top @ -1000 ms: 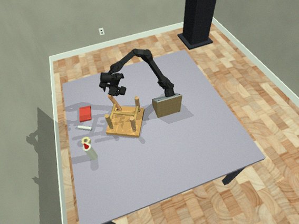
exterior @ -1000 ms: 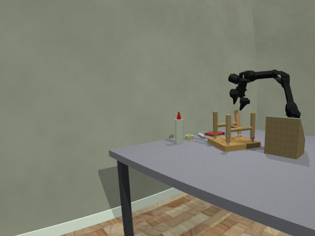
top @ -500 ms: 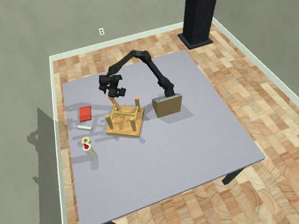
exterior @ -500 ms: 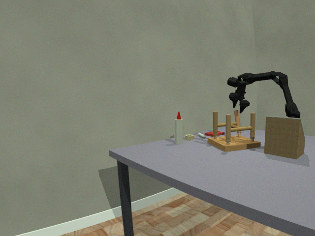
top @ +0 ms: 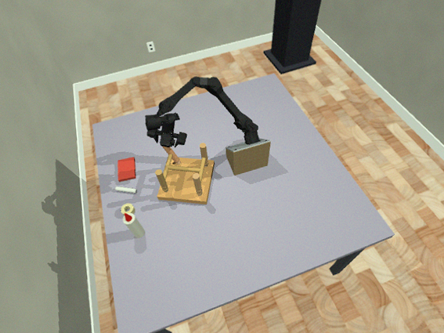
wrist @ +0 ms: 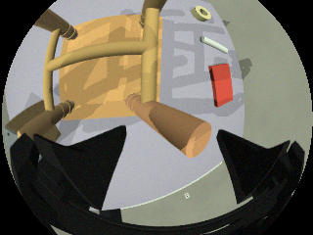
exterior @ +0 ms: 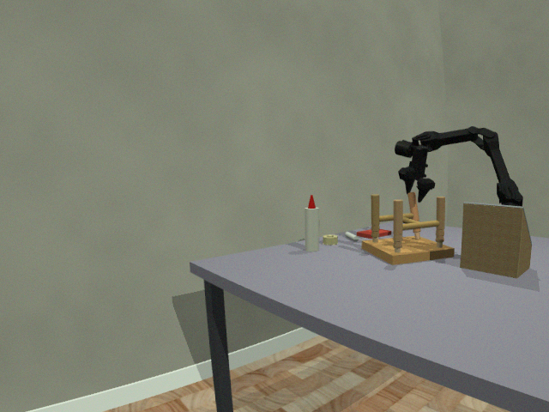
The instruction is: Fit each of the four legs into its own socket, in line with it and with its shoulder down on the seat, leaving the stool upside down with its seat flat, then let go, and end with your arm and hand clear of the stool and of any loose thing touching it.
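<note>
Exterior: tilted leg [exterior: 413,213] in seat [exterior: 406,253] socket, end effector [exterior: 417,187] open above.

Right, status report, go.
Pincer open, empty, straddling the tilted leg. Three other legs upright in the seat. Nothing blocking.

One upturned stool seat [top: 186,189] lies toward the table's left edge, with four legs standing from it: three upright legs [top: 161,181] [top: 196,184] [top: 203,150] and one tilted leg [top: 170,155] of a redder wood. Three rungs [top: 184,168] link the legs. Nearer the left edge are one red block [top: 126,168], one white stick [top: 125,189], one roll of tape [top: 127,208] and one red-capped bottle [top: 133,224]. One brown wedge-shaped block [top: 249,157] carries the single arm with its one gripper [top: 167,137].
</note>
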{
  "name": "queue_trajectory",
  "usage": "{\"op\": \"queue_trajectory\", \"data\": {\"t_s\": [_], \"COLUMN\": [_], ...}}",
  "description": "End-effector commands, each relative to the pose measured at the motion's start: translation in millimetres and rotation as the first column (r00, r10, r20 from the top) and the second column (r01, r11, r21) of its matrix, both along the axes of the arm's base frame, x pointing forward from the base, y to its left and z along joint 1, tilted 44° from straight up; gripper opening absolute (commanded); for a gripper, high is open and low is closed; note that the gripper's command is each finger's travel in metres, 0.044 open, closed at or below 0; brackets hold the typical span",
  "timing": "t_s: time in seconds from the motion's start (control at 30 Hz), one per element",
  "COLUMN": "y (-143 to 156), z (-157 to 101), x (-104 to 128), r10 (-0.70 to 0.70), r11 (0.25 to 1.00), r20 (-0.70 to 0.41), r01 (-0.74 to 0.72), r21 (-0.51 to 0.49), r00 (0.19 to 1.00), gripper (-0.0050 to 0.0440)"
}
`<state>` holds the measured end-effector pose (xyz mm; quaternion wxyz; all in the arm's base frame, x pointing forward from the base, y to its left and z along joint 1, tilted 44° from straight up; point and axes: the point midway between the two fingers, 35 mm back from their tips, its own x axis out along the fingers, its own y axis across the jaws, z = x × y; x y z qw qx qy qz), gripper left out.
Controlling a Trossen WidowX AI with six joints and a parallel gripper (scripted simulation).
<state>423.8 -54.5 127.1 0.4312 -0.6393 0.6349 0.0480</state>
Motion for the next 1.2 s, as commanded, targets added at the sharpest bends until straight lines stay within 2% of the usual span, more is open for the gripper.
{"op": "queue_trajectory", "data": {"t_s": [0.0,0.27,0.47,1.17], "y": [-2.4,-2.4,4.6,7.0], "z": [-4.8,-4.8,-6.5,-8.3], "x": [0.4,0.4,-12.5,-17.8], "r10": [-0.01,-0.01,-0.01,-0.01], "r11": [1.0,1.0,1.0,1.0], "r20": [-0.011,-0.011,-0.011,-0.011], "r01": [0.01,0.01,0.01,0.01], "r21": [0.005,0.005,0.005,0.005], "r00": [1.0,1.0,1.0,1.0], "gripper": [0.044,0.044,0.044,0.044]}}
